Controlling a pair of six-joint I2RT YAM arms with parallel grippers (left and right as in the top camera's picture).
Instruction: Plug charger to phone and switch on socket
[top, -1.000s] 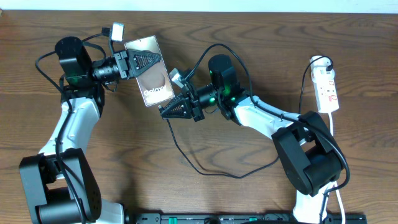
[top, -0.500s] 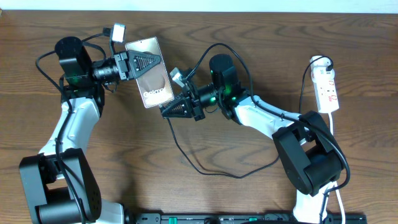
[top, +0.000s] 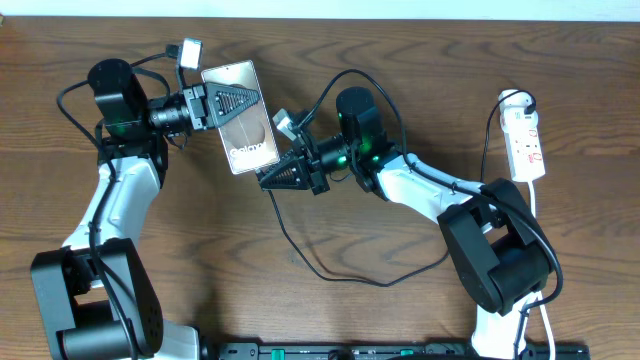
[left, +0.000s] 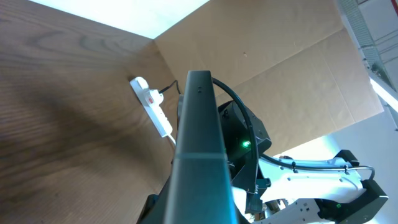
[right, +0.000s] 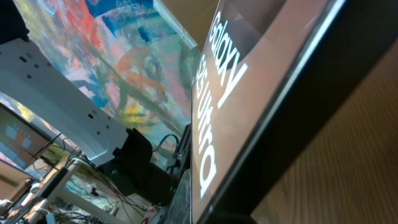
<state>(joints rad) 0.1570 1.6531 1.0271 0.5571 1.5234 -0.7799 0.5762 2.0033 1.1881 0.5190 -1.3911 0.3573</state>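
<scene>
Nothing has visibly shifted since a second ago: your left gripper (top: 240, 102) has the phone (top: 250, 135), and the charger (top: 345, 282) ends at your right gripper (top: 266, 180).
Your left fingers are clamped across the phone's upper half at about 10 o'clock over the table (top: 200, 260), lettered face up, its lower end pointing to 5 o'clock. Your right fingers look closed, their tips just beside that lower end. The charger's black cable runs out of them toward 5 o'clock and loops across the wood, but its plug tip is hidden. The socket (top: 525, 140) lies at 3 o'clock, well apart from both grippers.
</scene>
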